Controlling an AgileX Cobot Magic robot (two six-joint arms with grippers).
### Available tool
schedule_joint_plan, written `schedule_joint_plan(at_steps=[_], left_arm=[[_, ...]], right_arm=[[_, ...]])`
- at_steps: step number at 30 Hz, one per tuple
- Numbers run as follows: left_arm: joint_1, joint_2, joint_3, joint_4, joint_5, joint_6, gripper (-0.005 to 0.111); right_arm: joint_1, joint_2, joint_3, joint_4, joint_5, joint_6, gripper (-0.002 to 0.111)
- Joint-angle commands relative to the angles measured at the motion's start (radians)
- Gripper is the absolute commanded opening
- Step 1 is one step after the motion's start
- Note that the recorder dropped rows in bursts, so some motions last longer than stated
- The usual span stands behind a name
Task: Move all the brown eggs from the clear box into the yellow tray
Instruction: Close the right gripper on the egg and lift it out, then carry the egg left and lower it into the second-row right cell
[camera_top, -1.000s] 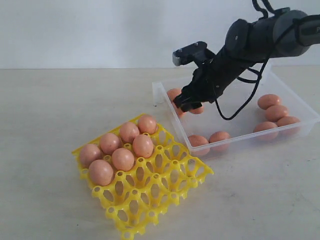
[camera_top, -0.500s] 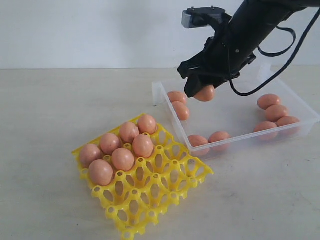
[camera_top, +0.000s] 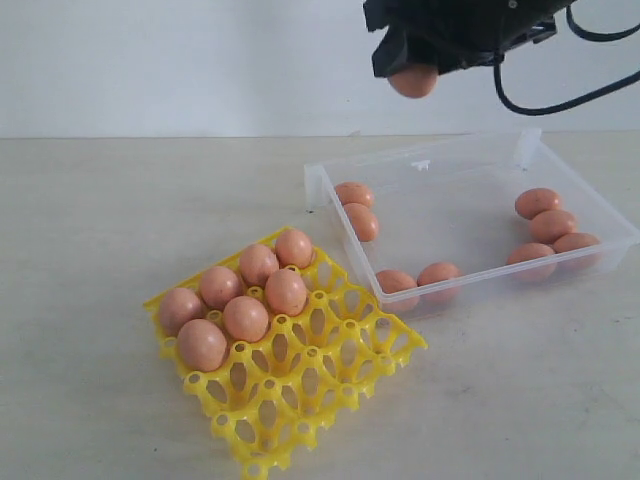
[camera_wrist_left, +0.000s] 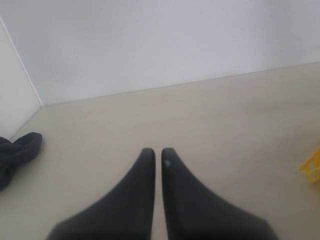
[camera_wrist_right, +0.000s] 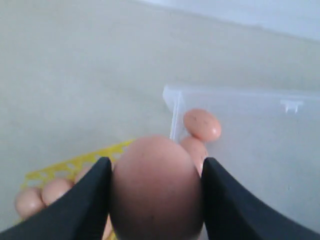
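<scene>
Over on the left, the left gripper (camera_wrist_left: 157, 152) is hanging low above the bare table (camera_top: 90, 200), its jaws drawn together to a thin slit with nothing between them. It looks to be taking no part.

Next along, the yellow tray (camera_top: 335, 375) is sitting askew on the table. Seven brown eggs (camera_top: 246, 318) are filling the cups toward its left, and the rest of the lattice is standing open. Just to its right, the clear box (camera_top: 465, 205) is lying with one corner close to the tray. Two eggs (camera_top: 362, 221) are resting by its left wall, two more (camera_top: 397, 282) are lying along the near wall, and four (camera_top: 553, 225) are bunching at the right end.

High above the left part of the box, the right gripper (camera_wrist_right: 155, 167) is clamping the carried egg (camera_top: 414, 82) across its widest part. Its rounded end is showing below the fingers (camera_wrist_right: 90, 197), well clear of everything.

To my eye this is a light but brittle load. The shell is smooth and probably slippery against those hard dark fingers. Squeezing too hard is risking a crack, and squeezing too softly is risking a slide. The waist seems the right place to hold it, one finger on each flank. It should be going end-down into an open cup, since it would roll on anything flat. The loose eggs in the box will likely be rolling at a nudge, and those lying by a wall may be leaving little room for a finger.
</scene>
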Motion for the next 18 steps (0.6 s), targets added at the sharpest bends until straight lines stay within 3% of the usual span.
schedule_joint_plan(at_steps=[1,10,18], left_arm=[[-0.005,-0.003,0.003,-0.002,-0.003,-0.003,0.004],[-0.005,-0.003,0.003,-0.002,-0.003,-0.003,0.004],[-0.005,-0.003,0.003,-0.002,-0.003,-0.003,0.004]], right_arm=[[0.001,-0.095,0.108,0.051,-0.203,0.002,0.000],[0.031,-0.218,0.377,0.100,-0.612,0.008,0.000],[0.210,-0.186,0.525,0.179,-0.918,0.126,0.000]])
